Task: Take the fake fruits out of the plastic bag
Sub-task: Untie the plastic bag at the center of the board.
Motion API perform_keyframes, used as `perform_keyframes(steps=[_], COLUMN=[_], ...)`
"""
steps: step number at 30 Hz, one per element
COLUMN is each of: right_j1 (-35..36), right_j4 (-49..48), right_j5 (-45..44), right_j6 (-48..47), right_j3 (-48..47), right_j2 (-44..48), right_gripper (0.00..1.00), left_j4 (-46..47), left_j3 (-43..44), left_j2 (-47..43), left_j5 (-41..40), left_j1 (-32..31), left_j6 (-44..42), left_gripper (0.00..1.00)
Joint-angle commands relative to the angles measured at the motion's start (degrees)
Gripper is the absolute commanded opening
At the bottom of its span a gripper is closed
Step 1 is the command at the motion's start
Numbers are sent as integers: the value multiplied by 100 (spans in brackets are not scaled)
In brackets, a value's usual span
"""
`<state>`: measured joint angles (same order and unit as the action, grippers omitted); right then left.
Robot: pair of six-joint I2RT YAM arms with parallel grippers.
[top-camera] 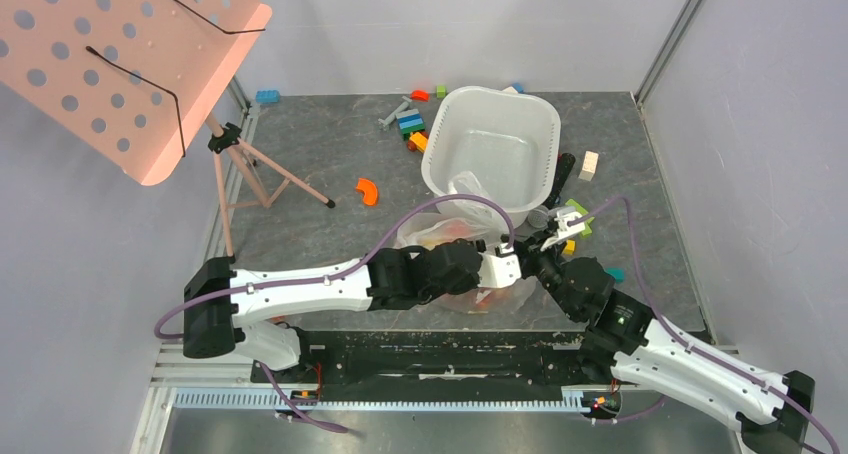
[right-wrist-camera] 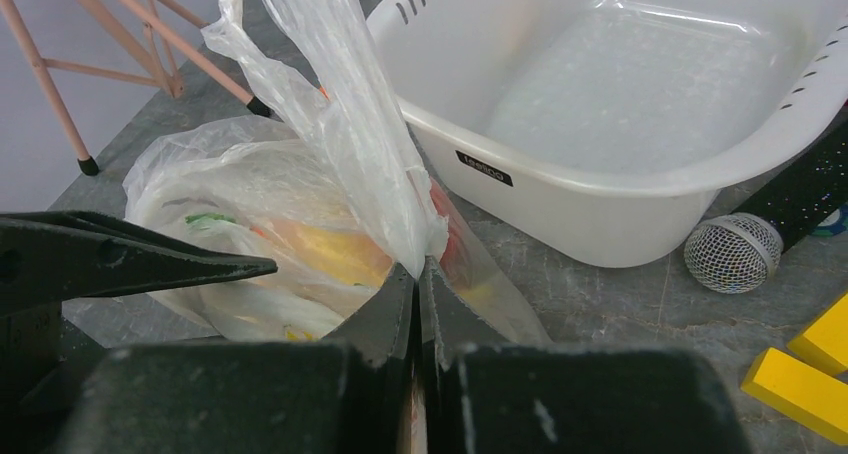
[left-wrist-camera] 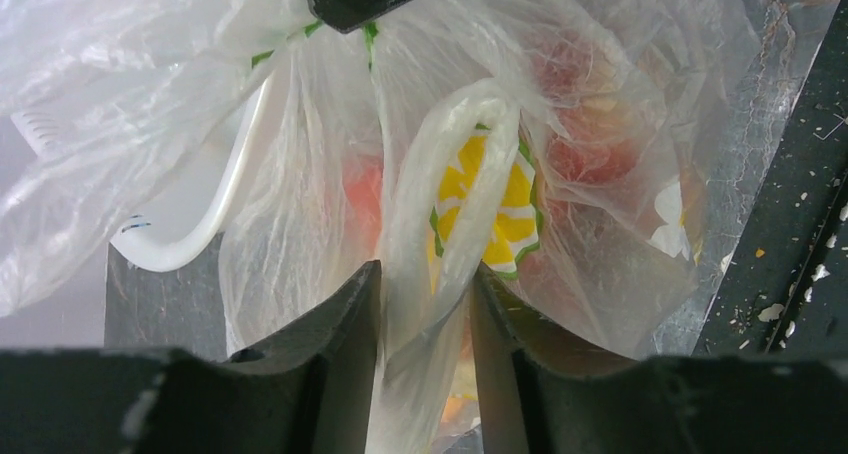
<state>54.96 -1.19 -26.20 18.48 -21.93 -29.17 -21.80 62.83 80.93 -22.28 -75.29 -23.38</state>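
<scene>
The clear plastic bag (top-camera: 450, 236) lies on the grey table just in front of the white basin. The fake fruits are inside it, seen through the film: a yellow slice with a green rim (left-wrist-camera: 492, 206), reddish pieces (left-wrist-camera: 590, 144) and yellow-orange shapes (right-wrist-camera: 330, 249). My right gripper (right-wrist-camera: 417, 269) is shut on an upstanding fold of the bag (right-wrist-camera: 350, 124); in the top view it (top-camera: 535, 246) is at the bag's right side. My left gripper (left-wrist-camera: 425, 274) is open, with a loop handle (left-wrist-camera: 450, 174) hanging loosely between its fingers; in the top view it (top-camera: 505, 264) is over the bag's middle.
The empty white perforated basin (top-camera: 440, 144) (right-wrist-camera: 560, 189) stands behind the bag. A microphone (right-wrist-camera: 735, 254) and yellow blocks (right-wrist-camera: 800, 389) lie to its right. Toy blocks (top-camera: 412, 124) and an orange curved piece (top-camera: 368, 190) lie to the left. A pink music stand (top-camera: 120, 54) stands on tripod legs (top-camera: 265, 179) at far left.
</scene>
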Motion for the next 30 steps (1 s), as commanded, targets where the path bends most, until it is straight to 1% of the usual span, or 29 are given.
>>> perform_keyframes(steps=[1,5,7,10,14,17,20,23,25,28,29,30], right_j1=[-10,-7,-5,-11,-6,-10,-7,-5,-11,-6,-11,-12], right_j4=[-50,-81,-130,-175,-239,-426,-845,-1355,-1562,-1408,-1247,-1075], right_j5=[-330,-526,-567,-564,-508,-361,-152,-69,-63,242,409,616], right_j6=[27,150,177,178,78,-158,-613,-1146,-1547,-2112,-2269,-2420], right_j3=[-10,47,65,92,110,146,201,121,-98,-566,-759,-926], right_j2=[153,286,350,435,490,518,522,404,202,-239,-376,-510], right_gripper=[0,0,0,0,0,0,0,0,0,0,9,25], left_j4=[-149,-226,-107,258,877,1176,1313,1359,1380,1372,1350,1336], left_j3=[427,599,520,249,-260,-575,-770,-841,-813,-747,-738,-745], left_j2=[-310,-628,-889,-1424,-2226,-2806,-3233,-3496,-3610,-3612,-3587,-3552], left_j5=[-255,-244,-220,-80,106,149,210,214,215,260,321,380], left_j1=[49,188,306,547,1023,1404,1652,1793,1857,1887,1890,1886], left_j6=[390,663,858,1235,1899,2544,2914,3087,3120,3076,3076,3084], left_gripper=[41,26,22,15,2,2,2,2,2,2,2,2])
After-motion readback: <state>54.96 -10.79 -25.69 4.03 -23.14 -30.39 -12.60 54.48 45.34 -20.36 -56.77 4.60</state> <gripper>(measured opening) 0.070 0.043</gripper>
